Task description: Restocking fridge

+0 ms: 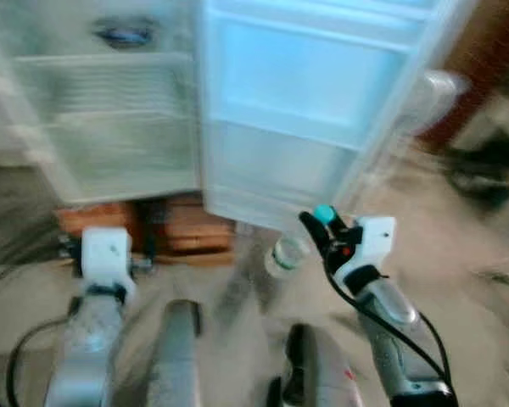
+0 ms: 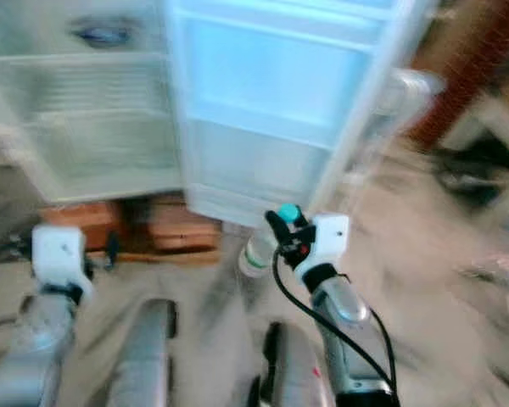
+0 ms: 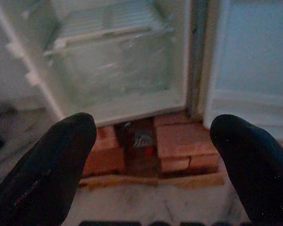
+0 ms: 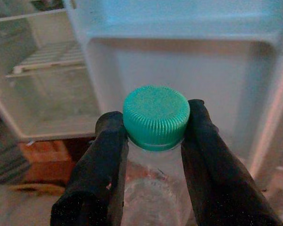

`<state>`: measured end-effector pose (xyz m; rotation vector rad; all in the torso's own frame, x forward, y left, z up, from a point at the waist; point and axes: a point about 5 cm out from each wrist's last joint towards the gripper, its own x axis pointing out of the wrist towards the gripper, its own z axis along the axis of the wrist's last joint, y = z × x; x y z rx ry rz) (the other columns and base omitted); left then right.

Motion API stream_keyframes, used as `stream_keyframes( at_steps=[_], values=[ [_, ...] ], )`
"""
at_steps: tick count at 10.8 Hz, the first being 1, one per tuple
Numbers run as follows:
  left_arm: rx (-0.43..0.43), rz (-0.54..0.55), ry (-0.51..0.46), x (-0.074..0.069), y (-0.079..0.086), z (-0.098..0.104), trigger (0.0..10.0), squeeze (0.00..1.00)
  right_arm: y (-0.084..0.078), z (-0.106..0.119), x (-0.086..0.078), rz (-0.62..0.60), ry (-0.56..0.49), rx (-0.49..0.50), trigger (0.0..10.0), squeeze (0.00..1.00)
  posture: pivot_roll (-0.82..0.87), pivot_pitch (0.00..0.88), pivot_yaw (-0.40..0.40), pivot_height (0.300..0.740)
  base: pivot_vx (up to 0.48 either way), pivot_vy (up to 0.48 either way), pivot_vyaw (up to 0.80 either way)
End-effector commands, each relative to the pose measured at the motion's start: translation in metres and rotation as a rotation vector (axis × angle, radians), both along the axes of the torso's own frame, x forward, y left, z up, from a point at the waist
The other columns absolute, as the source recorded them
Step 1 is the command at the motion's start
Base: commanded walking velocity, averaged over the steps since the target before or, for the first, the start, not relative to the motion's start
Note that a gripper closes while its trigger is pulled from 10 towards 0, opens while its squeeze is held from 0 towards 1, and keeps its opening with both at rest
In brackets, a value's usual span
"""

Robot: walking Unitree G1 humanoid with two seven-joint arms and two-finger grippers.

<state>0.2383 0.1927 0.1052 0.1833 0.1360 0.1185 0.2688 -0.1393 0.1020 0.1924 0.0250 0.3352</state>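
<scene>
The right claw (image 4: 153,136) is gripping a clear bottle (image 4: 151,188) just under its green cap (image 4: 155,117), carrying it low in front of the open fridge (image 1: 110,127) and its door (image 1: 305,110). The left claw (image 3: 151,155) is hanging released, facing the brick (image 3: 179,146) base. The head views are blurring, so the robot is probably walking. Judging from this, it should be slowing down, keeping the bottle upright, and squaring up to a door shelf before reaching.

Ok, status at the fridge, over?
Right hand shut on bottle, pinched just under its green cap. Left hand open, empty. Fridge door open ahead, nothing in the way.
</scene>
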Motion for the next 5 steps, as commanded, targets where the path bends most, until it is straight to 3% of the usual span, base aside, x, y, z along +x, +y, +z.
stream_keyframes(
  at_steps=[1, 2, 5],
  values=[
    [0.000, -0.004, 0.006, -0.0030, -0.0013, -0.0023, 10.0, 0.00, -0.0003, 0.0107, 0.0049, 0.005, -0.061, -0.017, 10.0, 0.00, 0.17, 0.151, -0.079, 0.611, 0.000, 0.000, 0.00],
    [-0.009, -0.022, 0.024, -0.0062, -0.0038, -0.0063, 10.0, 0.00, 0.0000, 0.0120, 0.0054, 0.001, -0.069, -0.017, 10.0, 0.00, 0.17, 0.152, -0.076, 0.611, 0.000, 0.000, 0.00],
    [-0.016, -0.037, 0.031, -0.0084, -0.0067, -0.0084, 10.0, 0.00, 0.0028, 0.0101, 0.0029, 0.007, -0.070, -0.020, 10.0, 0.00, 0.17, 0.156, -0.074, 0.611, 0.307, 0.000, 0.00]
  ],
)
